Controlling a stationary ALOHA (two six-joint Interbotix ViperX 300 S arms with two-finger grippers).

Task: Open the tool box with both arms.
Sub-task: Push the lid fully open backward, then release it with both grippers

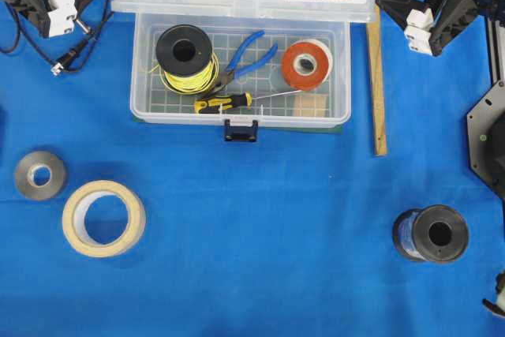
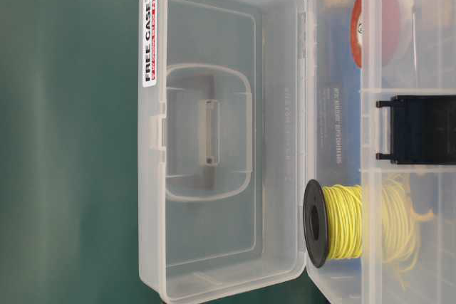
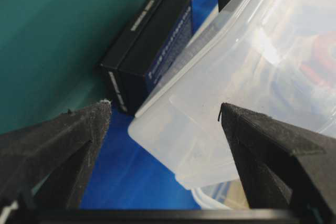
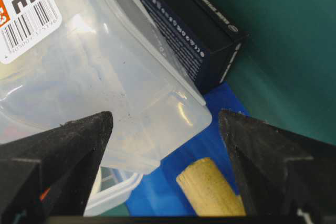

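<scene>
Since the tool box lid stands propped open at the far side, left gripper and right gripper hang wide, empty; job looks nearly done.

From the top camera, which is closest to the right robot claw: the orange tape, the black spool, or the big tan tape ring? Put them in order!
From the right gripper at top right:
1. Orange tape, inside the tool box, closest.
2. Black spool, lower right on the cloth.
3. Tan tape ring, lower left, farthest.

Left gripper spread wide, black pointed fingers well apart, holding nothing. Right gripper likewise wide, empty. Both arms raised at opposite far corners in the overhead view.
</scene>
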